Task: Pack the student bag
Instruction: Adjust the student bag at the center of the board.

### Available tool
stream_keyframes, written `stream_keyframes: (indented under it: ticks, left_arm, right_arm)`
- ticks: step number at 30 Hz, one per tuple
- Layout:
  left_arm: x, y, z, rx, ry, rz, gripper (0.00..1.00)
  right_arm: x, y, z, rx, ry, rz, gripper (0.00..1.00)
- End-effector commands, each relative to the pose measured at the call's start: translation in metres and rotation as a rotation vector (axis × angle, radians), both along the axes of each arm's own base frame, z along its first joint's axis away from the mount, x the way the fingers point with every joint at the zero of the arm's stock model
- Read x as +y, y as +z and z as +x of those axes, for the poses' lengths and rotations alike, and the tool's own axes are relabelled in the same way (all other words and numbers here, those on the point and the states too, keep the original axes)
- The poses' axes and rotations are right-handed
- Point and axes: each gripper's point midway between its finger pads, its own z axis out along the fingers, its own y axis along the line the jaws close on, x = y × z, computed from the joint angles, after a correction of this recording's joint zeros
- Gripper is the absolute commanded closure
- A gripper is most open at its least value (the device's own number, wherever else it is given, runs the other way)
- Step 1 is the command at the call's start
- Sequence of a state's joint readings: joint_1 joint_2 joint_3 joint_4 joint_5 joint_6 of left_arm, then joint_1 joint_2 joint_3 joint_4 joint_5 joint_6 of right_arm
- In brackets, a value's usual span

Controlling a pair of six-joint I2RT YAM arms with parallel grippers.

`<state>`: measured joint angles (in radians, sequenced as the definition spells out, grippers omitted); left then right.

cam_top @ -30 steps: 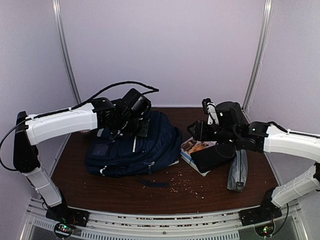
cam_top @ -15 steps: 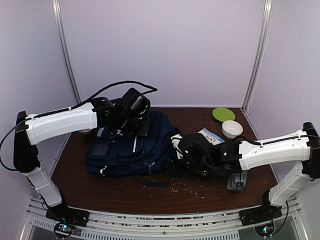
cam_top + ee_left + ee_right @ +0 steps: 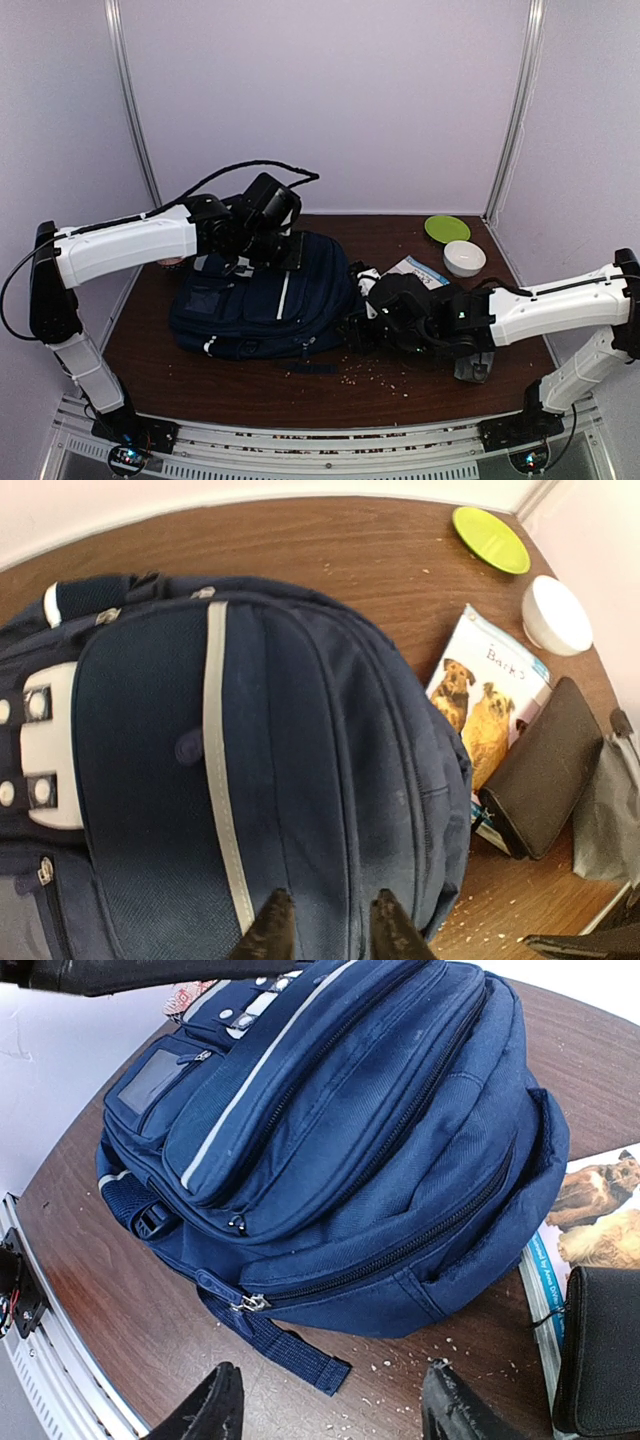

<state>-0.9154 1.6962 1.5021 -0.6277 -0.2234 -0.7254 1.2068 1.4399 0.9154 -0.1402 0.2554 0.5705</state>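
The student bag (image 3: 265, 305) is a big navy backpack lying flat on the left half of the table, its zips closed; it also fills the left wrist view (image 3: 300, 730) and the right wrist view (image 3: 380, 1130). My left gripper (image 3: 283, 252) hovers over the bag's far top. Its jaws (image 3: 328, 905) stand open just above the fabric and hold nothing. My right gripper (image 3: 358, 332) sits low at the bag's right side. It is open (image 3: 332, 1380) over the bare table, facing the side zip pull (image 3: 250, 1303) and a loose webbing strap (image 3: 290, 1350).
A dog-picture book (image 3: 480, 710) with a black wallet (image 3: 545, 770) on it lies right of the bag. A grey pouch (image 3: 475, 365) lies beyond. A green plate (image 3: 447, 228) and a white bowl (image 3: 464, 257) stand at the back right. Crumbs (image 3: 375, 375) are scattered in front.
My left gripper has opened and the bag top has settled flatter. My right arm swung down from above the book to the bag's right side, its jaws spreading wider.
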Motion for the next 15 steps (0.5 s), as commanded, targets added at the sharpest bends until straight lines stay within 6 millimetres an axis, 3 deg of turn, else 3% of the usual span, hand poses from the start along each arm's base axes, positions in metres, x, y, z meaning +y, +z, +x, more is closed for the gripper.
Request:
stream_keyframes:
  ticks: [1,3,7,10,15]
  left_arm:
    - [-0.011,0.028,0.006,-0.062,-0.028,-0.090,0.38]
    - [-0.005,0.032,0.001,-0.068,-0.029,-0.099,0.26]
    - [0.025,0.044,-0.016,-0.095,0.001,-0.114,0.15]
    - [0.059,0.049,-0.029,-0.129,0.072,-0.124,0.13]
    - [0.124,0.026,-0.054,-0.155,0.223,-0.133,0.12]
  right_arm:
    - [-0.002,0.008,-0.002,0.005,-0.022,0.022,0.39]
    - [0.003,0.011,-0.005,0.005,-0.003,0.018,0.38]
    - [0.019,0.009,-0.013,0.018,0.039,-0.045,0.38]
    - [0.032,0.005,-0.020,0.010,0.060,-0.102,0.38]
    - [0.050,-0.006,-0.021,0.004,0.057,-0.218,0.37]
